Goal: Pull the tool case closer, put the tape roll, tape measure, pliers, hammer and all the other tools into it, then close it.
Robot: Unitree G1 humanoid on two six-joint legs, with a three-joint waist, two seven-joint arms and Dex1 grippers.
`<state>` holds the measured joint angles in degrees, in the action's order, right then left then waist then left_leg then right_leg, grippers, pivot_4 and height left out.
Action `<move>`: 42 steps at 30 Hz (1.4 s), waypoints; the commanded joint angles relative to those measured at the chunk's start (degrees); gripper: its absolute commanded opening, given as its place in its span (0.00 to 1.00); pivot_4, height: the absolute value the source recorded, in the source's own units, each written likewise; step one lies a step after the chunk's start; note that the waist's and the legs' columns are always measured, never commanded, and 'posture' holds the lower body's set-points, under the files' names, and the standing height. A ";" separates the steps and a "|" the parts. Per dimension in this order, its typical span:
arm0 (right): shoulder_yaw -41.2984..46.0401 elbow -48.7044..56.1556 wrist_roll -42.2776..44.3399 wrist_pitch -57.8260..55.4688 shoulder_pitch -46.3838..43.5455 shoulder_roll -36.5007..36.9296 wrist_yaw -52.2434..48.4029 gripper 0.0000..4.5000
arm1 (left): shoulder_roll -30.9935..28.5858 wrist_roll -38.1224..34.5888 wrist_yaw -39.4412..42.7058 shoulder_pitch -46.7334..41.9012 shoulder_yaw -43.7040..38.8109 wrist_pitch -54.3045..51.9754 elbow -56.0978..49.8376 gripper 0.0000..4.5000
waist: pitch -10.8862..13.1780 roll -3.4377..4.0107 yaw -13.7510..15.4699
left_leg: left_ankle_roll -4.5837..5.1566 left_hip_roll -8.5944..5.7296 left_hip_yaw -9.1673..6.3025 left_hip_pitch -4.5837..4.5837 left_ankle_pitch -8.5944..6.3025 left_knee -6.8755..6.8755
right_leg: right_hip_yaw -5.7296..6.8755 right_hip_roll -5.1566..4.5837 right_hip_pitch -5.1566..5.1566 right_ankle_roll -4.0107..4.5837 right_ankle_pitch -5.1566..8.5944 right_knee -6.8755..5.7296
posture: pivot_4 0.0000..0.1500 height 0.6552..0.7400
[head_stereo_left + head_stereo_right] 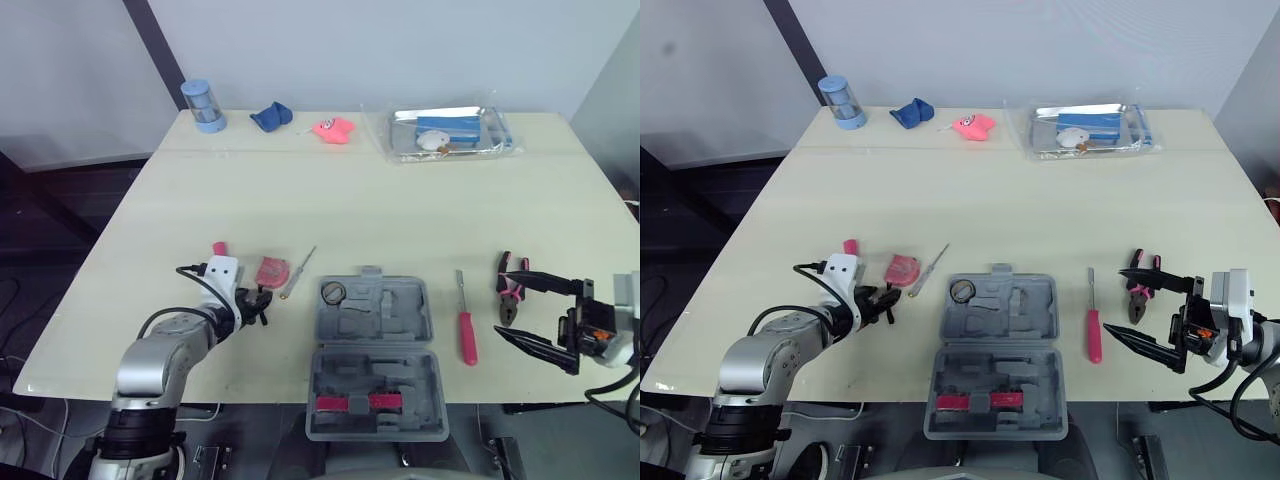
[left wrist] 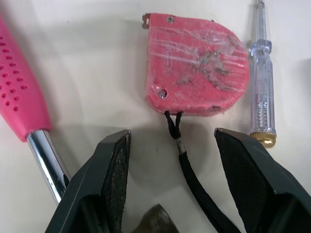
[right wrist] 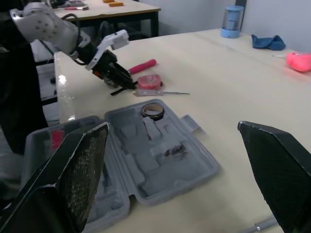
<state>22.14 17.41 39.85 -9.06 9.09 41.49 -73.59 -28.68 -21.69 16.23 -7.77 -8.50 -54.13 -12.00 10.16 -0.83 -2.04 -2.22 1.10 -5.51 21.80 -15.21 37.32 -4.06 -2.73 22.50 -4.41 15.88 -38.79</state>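
The open tool case [image 1: 375,340] lies at lower centre. The left gripper [image 1: 262,303], released, points at the tape measure [image 1: 272,270] at lower left. I judge it must advance and close. The right gripper [image 1: 1117,303], also released, hangs by the pliers [image 1: 510,290]. The tape roll [image 1: 333,292] is in the case.

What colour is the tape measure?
The tape measure is pinkish red; it shows best in the left wrist view.

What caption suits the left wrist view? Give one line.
Open left gripper straddling the strap of the pink tape measure, hammer and tester screwdriver alongside.
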 commanded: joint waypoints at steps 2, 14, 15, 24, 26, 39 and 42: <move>0.47 1.88 0.92 0.94 -0.60 0.87 -0.91 1.00 | 0.61 0.61 0.80 -0.47 0.14 0.93 1.35 0.66 | 0.00 0.00 0.00 | 0.00 0.00 0.00 0.00 0.00 0.00 | 0.00 0.00 0.00 0.00 0.00 0.00 | 1.00 1.00; 0.27 3.22 2.23 0.25 0.74 0.45 -1.16 1.00 | 1.78 0.25 1.68 0.20 -0.34 0.70 0.70 0.01 | -0.01 0.02 0.10 | 0.00 -0.03 -0.01 0.01 0.00 0.01 | 0.00 -0.02 -0.01 0.00 0.00 0.00 | 1.00 1.00; 0.23 3.29 2.39 0.16 0.69 0.46 -1.22 1.00 | 1.75 0.26 1.73 0.27 -0.28 0.63 0.43 0.01 | -0.01 0.02 0.09 | 0.00 -0.03 -0.01 0.01 0.00 0.01 | 0.00 -0.02 -0.01 0.00 0.00 0.00 | 1.00 1.00; 0.11 3.28 2.88 -0.16 -0.08 1.11 -2.40 1.00 | -0.90 -1.24 4.98 5.09 0.93 -2.05 -7.50 0.01 | -0.01 0.02 -0.08 | 0.00 -0.02 -0.01 0.01 0.00 0.01 | 0.00 -0.02 0.00 0.00 0.00 0.01 | 1.00 1.00; -0.19 3.38 2.79 -0.12 -0.37 1.33 -2.92 1.00 | -1.75 -1.59 5.63 7.18 0.75 -3.00 -9.84 0.01 | -0.01 0.02 -0.11 | 0.00 -0.02 -0.01 0.01 0.00 0.01 | 0.00 -0.02 0.00 0.00 0.00 0.00 | 1.00 1.00; -4.33 3.26 1.05 -0.04 -0.89 4.21 -7.61 1.00 | -3.68 -4.71 7.11 17.42 -0.41 -8.50 -21.47 0.01 | -0.01 0.01 -0.09 | 0.00 -0.02 -0.02 0.00 0.00 0.01 | 0.00 -0.02 -0.01 0.00 0.00 0.00 | 1.00 1.00; -5.50 2.50 0.08 0.32 -1.54 4.44 -8.32 1.00 | -4.83 -6.51 8.18 21.14 -1.27 -10.25 -25.45 0.01 | 0.00 0.00 -0.20 | 0.01 -0.01 -0.01 0.01 0.00 0.00 | 0.00 -0.02 0.00 0.00 0.01 0.03 | 1.00 1.00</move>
<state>16.32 19.23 39.97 -9.65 7.99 45.13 -81.15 -32.60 -26.88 23.30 11.96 -8.98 -63.42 -33.95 10.16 -0.83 -2.25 -2.22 1.08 -5.52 21.81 -15.22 37.33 -4.06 -2.76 22.50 -4.41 15.89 -38.76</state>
